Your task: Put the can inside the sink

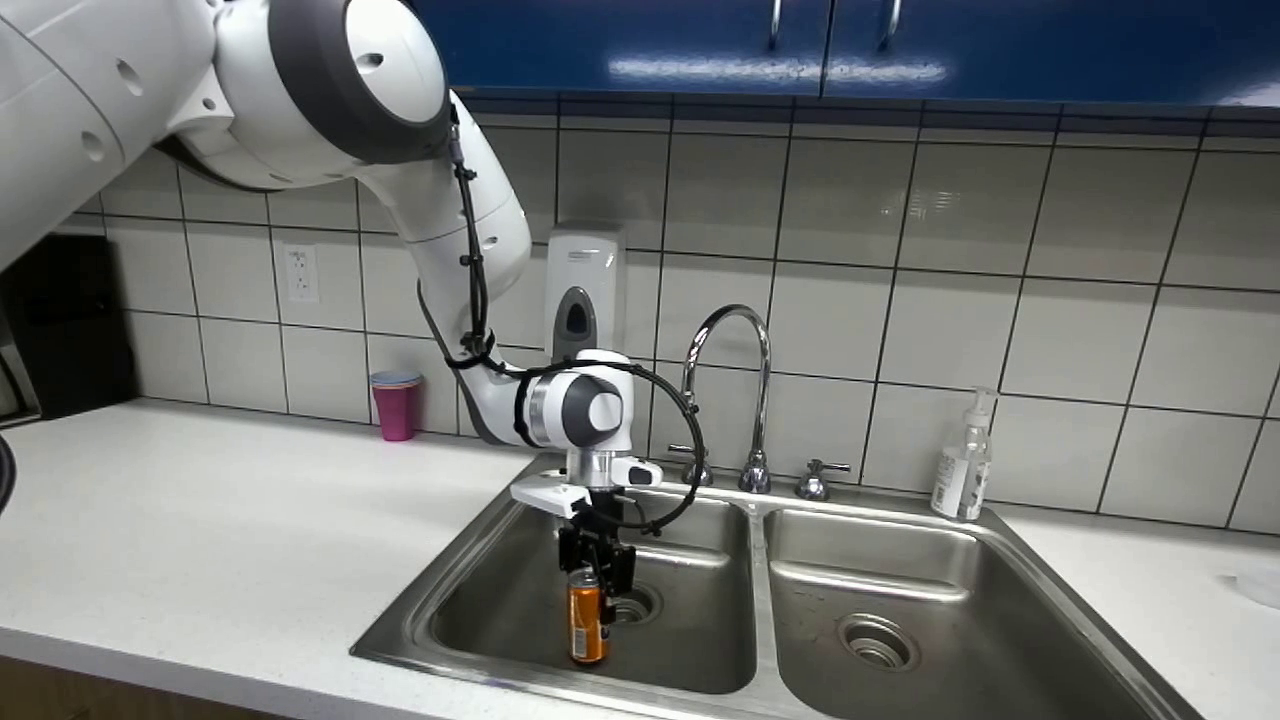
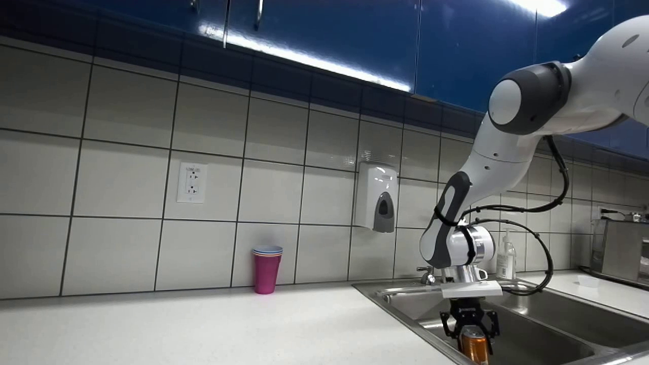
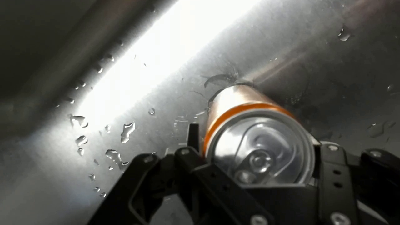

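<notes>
The orange can (image 1: 586,620) with a silvery top is upright inside the near part of the left basin of the steel sink (image 1: 762,600). It shows in both exterior views (image 2: 475,349); its base is cut off in one. In the wrist view the can (image 3: 259,140) appears to rest on the wet basin floor, its top facing the camera. My gripper (image 3: 255,147) points down with its fingers on either side of the can's top. A narrow gap shows between the left finger and the can; the right finger is against or very close to it. The gripper looks well open.
The chrome faucet (image 1: 757,400) rises behind the basins, close to my wrist and its looped cable (image 1: 690,430). A divider separates the two basins. A pink cup (image 1: 397,408) stands on the counter by the wall. A soap bottle (image 1: 964,460) stands at the sink's back right corner.
</notes>
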Tool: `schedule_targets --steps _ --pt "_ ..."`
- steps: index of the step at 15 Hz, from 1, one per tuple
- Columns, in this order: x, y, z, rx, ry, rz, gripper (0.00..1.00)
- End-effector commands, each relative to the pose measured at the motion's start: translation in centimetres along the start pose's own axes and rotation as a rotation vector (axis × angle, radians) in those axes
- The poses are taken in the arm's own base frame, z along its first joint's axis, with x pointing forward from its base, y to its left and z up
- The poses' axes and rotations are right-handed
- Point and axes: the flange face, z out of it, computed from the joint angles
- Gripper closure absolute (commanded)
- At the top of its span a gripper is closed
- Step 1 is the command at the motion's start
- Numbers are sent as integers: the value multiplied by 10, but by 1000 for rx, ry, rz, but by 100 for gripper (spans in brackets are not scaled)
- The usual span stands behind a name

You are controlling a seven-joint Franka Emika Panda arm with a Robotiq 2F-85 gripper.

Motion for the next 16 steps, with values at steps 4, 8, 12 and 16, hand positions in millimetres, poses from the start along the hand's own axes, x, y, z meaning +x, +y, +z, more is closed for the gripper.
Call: schedule_targets --steps 4,8,12,16 --pt "7 2 -1 11 -1 -9 0" --pt "-4 1 -20 23 13 -45 0" --pt "-17 -3 -57 51 65 -82 0" --pt "-40 -19 -99 58 108 -114 0"
